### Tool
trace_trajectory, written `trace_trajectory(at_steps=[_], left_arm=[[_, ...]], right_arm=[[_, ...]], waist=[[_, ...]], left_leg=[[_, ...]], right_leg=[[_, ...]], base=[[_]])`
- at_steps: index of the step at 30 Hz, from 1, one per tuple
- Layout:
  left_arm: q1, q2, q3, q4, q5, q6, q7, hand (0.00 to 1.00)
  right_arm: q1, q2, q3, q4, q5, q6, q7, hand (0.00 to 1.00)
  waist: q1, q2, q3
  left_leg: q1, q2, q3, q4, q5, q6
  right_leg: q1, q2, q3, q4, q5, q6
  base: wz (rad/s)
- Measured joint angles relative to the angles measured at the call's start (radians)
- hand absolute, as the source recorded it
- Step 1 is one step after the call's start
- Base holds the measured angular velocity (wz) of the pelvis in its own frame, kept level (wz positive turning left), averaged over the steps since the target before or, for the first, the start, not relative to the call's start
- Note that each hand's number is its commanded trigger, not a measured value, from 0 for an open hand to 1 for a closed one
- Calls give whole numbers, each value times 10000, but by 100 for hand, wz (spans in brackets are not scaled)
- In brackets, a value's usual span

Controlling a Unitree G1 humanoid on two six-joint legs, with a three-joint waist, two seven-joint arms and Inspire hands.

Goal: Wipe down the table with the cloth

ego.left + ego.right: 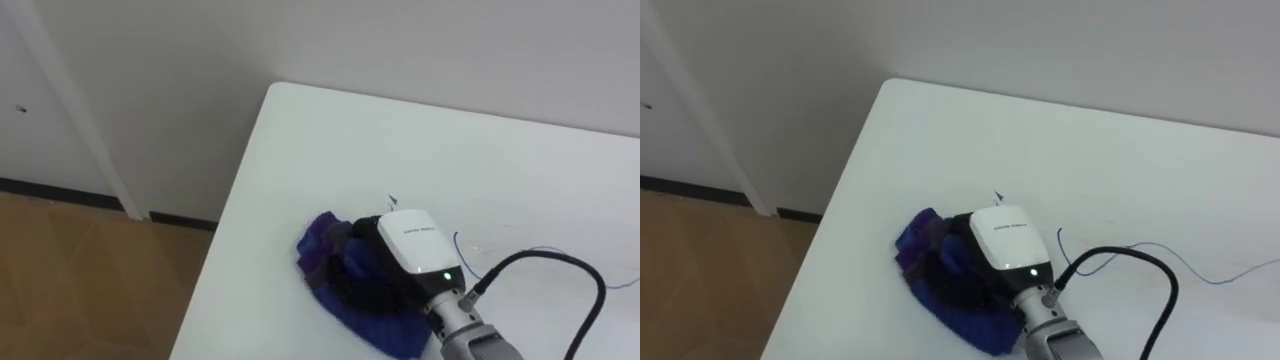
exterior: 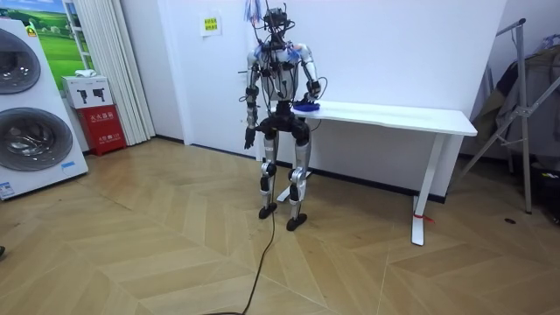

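A bunched blue and purple cloth (image 1: 322,243) (image 1: 919,240) lies on the white table (image 1: 420,140) (image 1: 1040,140) near its left end. My right hand (image 1: 415,240) (image 1: 1005,238) rests on top of the cloth, its dark fingers laid over the folds and pressing them down, half open and closing. In the room view I stand at the end of the table (image 2: 394,112) on the room view's left, the right arm reaching onto the cloth (image 2: 306,106). My left hand (image 2: 248,137) hangs down at my side, too small to read.
A thin blue line (image 1: 545,251) (image 1: 1205,272) marks the tabletop right of the cloth. The table's left edge and far corner (image 1: 275,90) drop to wooden floor. Washing machines (image 2: 26,114) and a red box (image 2: 105,127) stand far off; a metal stand (image 2: 525,114) sits past the table.
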State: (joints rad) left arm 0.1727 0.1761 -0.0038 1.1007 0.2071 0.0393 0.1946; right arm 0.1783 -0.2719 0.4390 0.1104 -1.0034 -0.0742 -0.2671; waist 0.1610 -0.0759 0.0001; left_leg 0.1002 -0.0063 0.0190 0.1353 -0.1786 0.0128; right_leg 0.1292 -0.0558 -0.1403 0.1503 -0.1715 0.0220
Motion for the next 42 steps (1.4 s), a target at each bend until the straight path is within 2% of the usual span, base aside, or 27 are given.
trace_trajectory(at_steps=[7,14,15,17,21,23,27,30,33,35,36,37,39,40,42], left_arm=[[170,9,22,-40,9,-2,4,0],[286,-68,20,-45,29,80,0,0],[290,-92,22,-46,32,123,-6,0],[448,-106,50,-122,67,245,-12,0],[882,-326,497,-624,22,538,-93,0],[1177,-341,497,-982,-6,640,-124,0],[1581,-370,703,-1179,-2,792,-307,0],[2034,-349,1067,-1408,14,919,-507,0],[2076,-325,1513,-1405,23,926,-512,0],[2064,-281,1880,-1424,47,907,-497,0],[2077,-269,2127,-1444,47,878,-486,0],[2077,-268,2371,-1483,35,856,-464,0],[2048,-225,2394,-1620,32,848,-414,0],[2061,-201,2399,-1628,37,847,-302,0],[2043,-97,2408,-1627,31,843,-156,0]], right_arm=[[5,-1,-51,-16,186,4,102,100],[-132,-5,-48,209,804,104,351,100],[-170,1,-53,239,1031,178,394,100],[-416,13,-52,416,1093,226,498,100],[-1624,166,-163,1599,1384,283,695,100],[-2169,167,-422,2306,1674,293,750,100],[-2604,157,-2037,3700,2081,316,538,100],[-2555,64,-2828,4385,2304,252,-20,100],[-2257,76,-3214,4866,2648,-349,-507,100],[-1952,155,-3477,4958,2649,-561,-883,100],[-1795,169,-3622,5094,2646,-675,-1163,100],[-1510,185,-3899,5125,2640,-689,-1446,100],[-1069,182,-4372,5282,2656,-689,-2063,100],[-831,179,-4744,5346,2652,-693,-2392,100],[-571,173,-5271,5516,2652,-704,-2798,100]], waist=[[-218,31,-11],[-36,71,18],[82,96,33],[151,131,51],[183,285,71],[294,349,89],[341,456,114],[297,454,88],[18,385,9],[-112,346,-69],[-203,352,-74],[-226,333,-98],[-395,261,-107],[-507,313,-149],[-609,326,-178]], left_leg=[[-2,-2,-74,12,0,0],[159,-1,-222,-9,-33,2],[149,4,-243,0,-52,-7],[148,12,-256,25,-58,-17],[-15,16,-361,341,-116,-45],[-27,2,-421,380,-115,-46],[-108,-192,-802,528,-78,11],[-172,-260,-820,556,-26,65],[-200,-409,-1072,611,29,127],[-147,-454,-1078,546,58,176],[-8,-476,-1071,495,78,211],[105,-567,-1055,466,71,244],[183,-621,-1026,492,26,330],[183,-628,-989,522,-1,374],[169,-616,-866,512,-22,400]], right_leg=[[55,-7,-134,-1,0,0],[275,-1,-278,-24,-3,4],[277,6,-282,-23,-3,5],[290,16,-297,-21,-3,5],[334,11,-606,-2,-3,4],[344,-2,-664,11,-3,3],[458,-158,-1096,-29,-94,61],[435,-228,-1140,-35,-149,111],[523,-349,-1420,-105,-180,174],[676,-431,-1631,-154,-168,243],[830,-493,-1670,-157,-193,294],[963,-564,-1734,-155,-225,364],[1092,-662,-1855,-131,-261,449],[1104,-673,-1848,-123,-241,482],[1093,-676,-1797,-126,-223,508]], base=[[2],[4],[-4],[-2],[8],[13],[33],[15],[28],[27],[19],[17],[18],[7],[-16]])
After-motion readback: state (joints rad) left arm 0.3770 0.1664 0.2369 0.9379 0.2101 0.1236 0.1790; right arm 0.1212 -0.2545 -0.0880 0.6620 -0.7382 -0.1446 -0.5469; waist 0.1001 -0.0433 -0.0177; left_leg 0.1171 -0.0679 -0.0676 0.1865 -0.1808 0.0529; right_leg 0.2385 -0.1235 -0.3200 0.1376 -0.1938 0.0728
